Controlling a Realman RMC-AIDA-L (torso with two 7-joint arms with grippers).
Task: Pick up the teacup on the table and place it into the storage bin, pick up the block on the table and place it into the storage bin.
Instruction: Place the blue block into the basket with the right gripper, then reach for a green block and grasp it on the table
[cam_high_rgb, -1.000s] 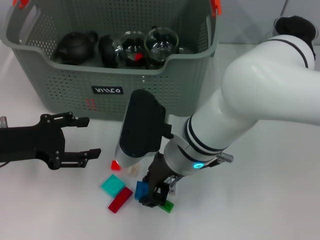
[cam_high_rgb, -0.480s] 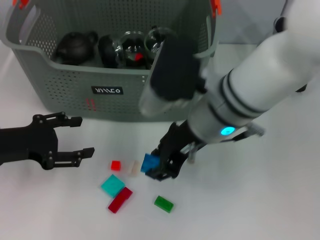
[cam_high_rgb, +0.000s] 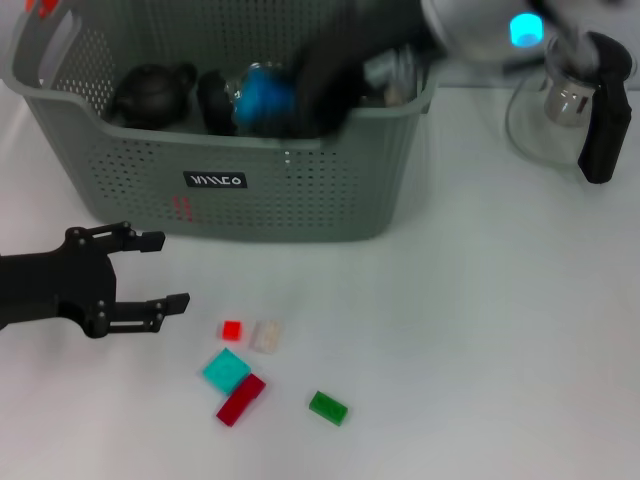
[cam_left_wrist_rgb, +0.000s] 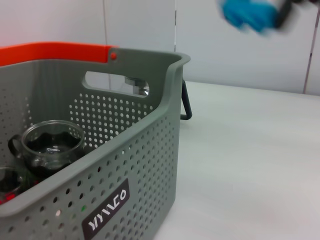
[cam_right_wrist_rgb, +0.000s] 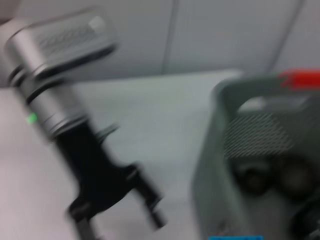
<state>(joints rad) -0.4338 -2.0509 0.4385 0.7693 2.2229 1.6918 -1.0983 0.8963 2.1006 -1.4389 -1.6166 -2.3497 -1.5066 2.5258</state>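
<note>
Blue block (cam_high_rgb: 262, 100): lifted off tabletop (cam_high_rgb: 480, 330), now high in front of storage bin (cam_high_rgb: 300, 190) at far edge, gripped in right hand (cam_high_rgb: 300, 95); release pending. Left hand (cam_high_rgb: 150, 272) parked near-left, fingers apart, empty.

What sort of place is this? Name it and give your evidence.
Probably a lab or test bench, not a home: a plain white table, scattered coloured blocks, and a perforated storage bin full of teaware. The left gripper waits open nearby; the right gripper carries a blue block toward the bin.
</note>
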